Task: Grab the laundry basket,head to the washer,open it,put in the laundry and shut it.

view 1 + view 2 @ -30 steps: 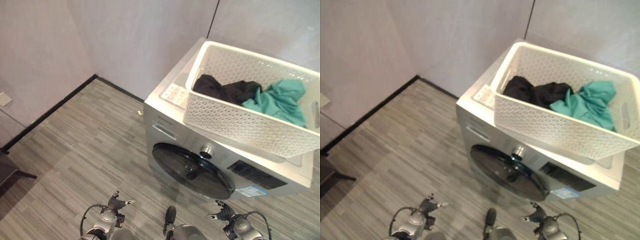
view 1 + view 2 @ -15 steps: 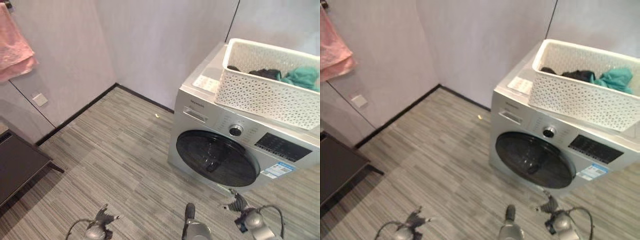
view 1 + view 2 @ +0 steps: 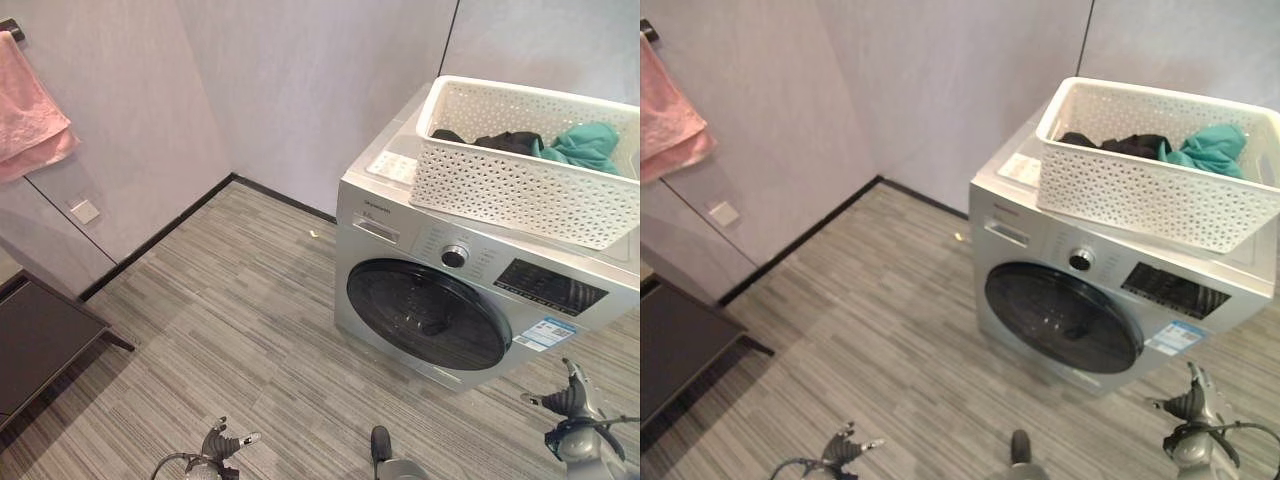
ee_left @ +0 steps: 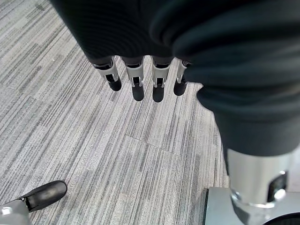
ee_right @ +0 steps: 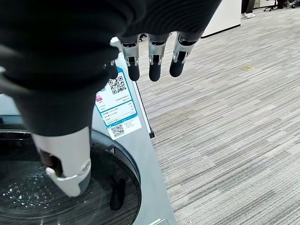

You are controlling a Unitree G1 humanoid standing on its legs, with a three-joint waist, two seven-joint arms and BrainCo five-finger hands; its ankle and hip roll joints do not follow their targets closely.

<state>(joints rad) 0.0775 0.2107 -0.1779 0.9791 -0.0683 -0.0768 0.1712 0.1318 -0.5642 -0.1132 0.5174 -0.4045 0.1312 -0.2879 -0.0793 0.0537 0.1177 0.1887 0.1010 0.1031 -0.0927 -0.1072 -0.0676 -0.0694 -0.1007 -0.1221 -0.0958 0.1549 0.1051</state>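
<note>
- The washer [image 3: 470, 290] stands on the grey striped floor [image 3: 230, 310] in the corner of the room, its back against the pale wall [image 3: 320, 80]. Its round dark door [image 3: 428, 315] is closed.
- The white perforated laundry basket [image 3: 520, 170] sits on top of the washer, toward its right side, reaching to the front edge of the top.
- Inside the basket lie a black garment [image 3: 495, 141] and, to its right, a teal garment [image 3: 582, 145], the two touching.
- On the washer's front, a round knob [image 3: 455, 256] sits above the door, a dark display panel [image 3: 545, 287] to its right, and a sticker [image 3: 545, 333] below that panel.
- The left hand [image 4: 140, 79] hangs low over bare floor, well apart from the washer, its fingers relaxed and straight, holding nothing.
- The right hand [image 5: 152, 58] hangs low just in front of the washer's right front corner, fingers loose and straight, empty; its thumb [image 5: 65, 164] shows against the door glass.
- A pink towel [image 3: 30, 100] hangs on the left wall, with a small white wall plate [image 3: 84, 211] lower down.
- A dark low table [image 3: 35, 335] stands at the left, well clear of the washer.
- A small pale scrap [image 3: 314, 234] lies on the floor near the washer's left rear corner.
- Nothing stands between the hands and the washer door.
</note>
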